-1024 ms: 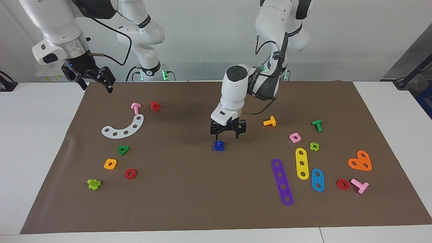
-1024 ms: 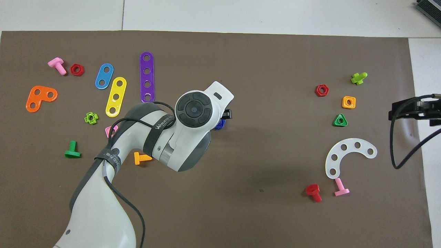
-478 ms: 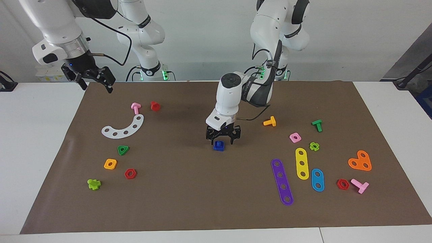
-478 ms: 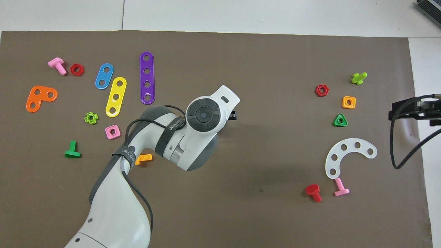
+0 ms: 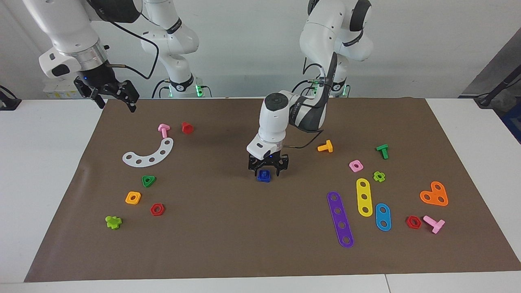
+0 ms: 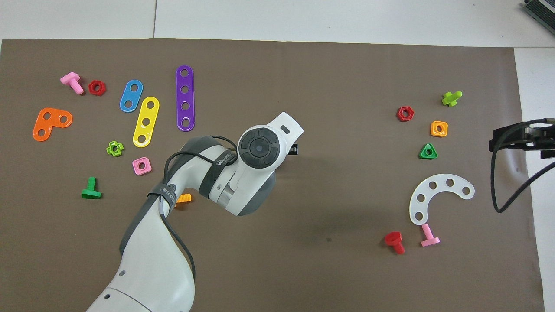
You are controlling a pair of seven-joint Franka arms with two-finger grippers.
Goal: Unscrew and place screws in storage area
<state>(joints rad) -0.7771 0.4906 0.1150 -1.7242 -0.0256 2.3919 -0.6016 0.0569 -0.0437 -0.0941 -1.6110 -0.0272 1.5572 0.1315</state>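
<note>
The left hand (image 5: 268,170) stands low over the dark-blue screw (image 5: 264,176), which sits at the middle of the brown mat (image 5: 228,228), apparently still seated in a blue nut. Its fingers straddle the screw's top, still almost fully open; whether they already touch it cannot be told, and in the overhead view the wrist hides the screw entirely. The right hand (image 5: 115,97) waits with fingers wide apart and empty, above the mat's edge at the right arm's end of the bench (image 5: 40,162).

Risks, as judged: the head is small and flat, so fingers closing off-centre could slip off it, or tip or nudge screw and nut together across the mat. Nothing pins the nut, so a twist could spin the whole piece rather than loosen the thread. A lift before the thread is free would carry the nut along.

Compared with one second ago, the left hand is lower and shifted toward the right arm's end to sit directly over the screw, with narrower fingers. The screw and right hand are unmoved.
</note>
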